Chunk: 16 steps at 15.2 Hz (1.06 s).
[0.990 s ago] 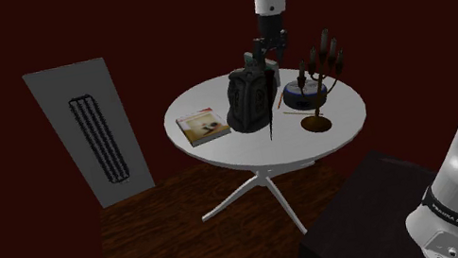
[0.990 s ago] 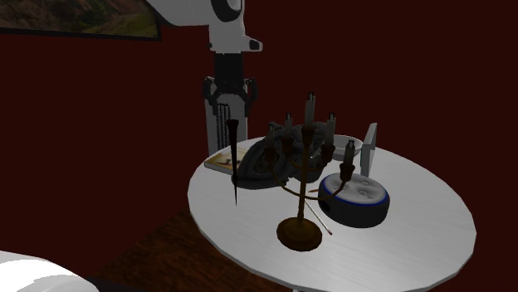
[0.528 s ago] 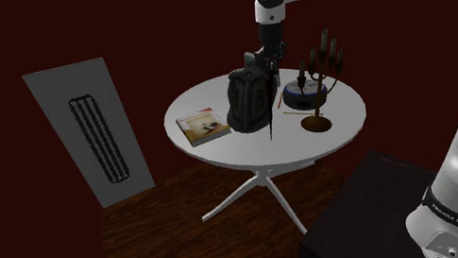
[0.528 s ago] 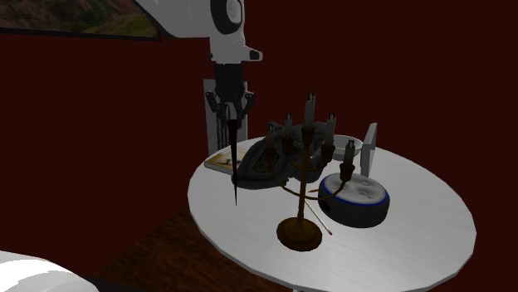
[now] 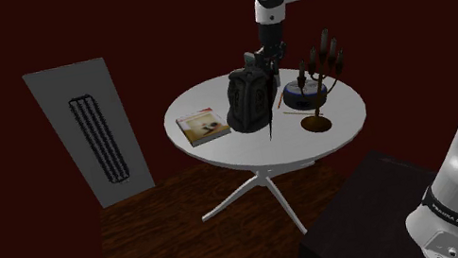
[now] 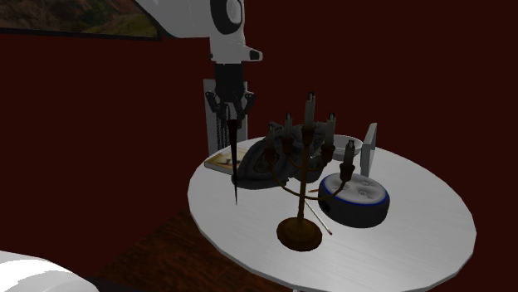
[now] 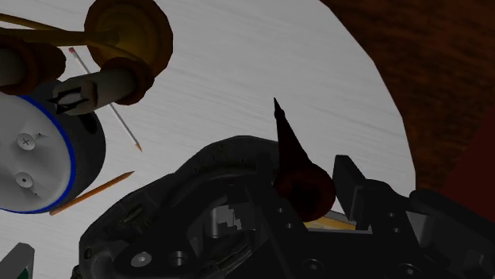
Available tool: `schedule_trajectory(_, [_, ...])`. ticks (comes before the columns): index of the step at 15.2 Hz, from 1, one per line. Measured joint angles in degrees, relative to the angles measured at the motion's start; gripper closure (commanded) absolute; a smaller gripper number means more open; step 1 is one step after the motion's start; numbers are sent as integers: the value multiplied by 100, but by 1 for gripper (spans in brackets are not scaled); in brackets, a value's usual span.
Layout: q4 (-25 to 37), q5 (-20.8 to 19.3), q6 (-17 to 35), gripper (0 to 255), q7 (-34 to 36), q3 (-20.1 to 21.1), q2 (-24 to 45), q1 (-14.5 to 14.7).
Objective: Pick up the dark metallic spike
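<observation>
Dark red walls and a dark wooden floor frame a round white table (image 5: 222, 158) on a splayed white base. Your all-black pincer (image 6: 232, 119) hangs straight down over that table, released, with its fingers (image 7: 351, 186) standing apart. You find the slender dark metallic spike (image 7: 292, 158) directly below the pincer: it stands upright, point down at the tabletop, its rounded head raised between the fingers and close beside one of them, not clasped. Just beside the pincer, close by the spike, sits a bulky dark grey object (image 5: 246, 101) of unclear kind. Beyond it, on the shoulder view's left of the pincer, lies a thin pale-covered book (image 5: 202, 126). On the shoulder view's right of the pincer stand a bronze branched candelabra (image 6: 299, 234) and a round white puck with a blue band (image 6: 355, 199), with an orange pencil (image 7: 91, 193) lying near them.
</observation>
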Motion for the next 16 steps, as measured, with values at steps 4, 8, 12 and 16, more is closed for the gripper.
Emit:
schedule_trajectory(4, [206,-3,-232,255,-1,0,-15,0])
schedule_trajectory(8, [417,-8,-498,255,6,3,-71,2])
schedule_trajectory(12, [750,-9,-833,255,3,1,-74,1])
schedule_trajectory(16, [998,-9,-1093,255,6,4,-84,3])
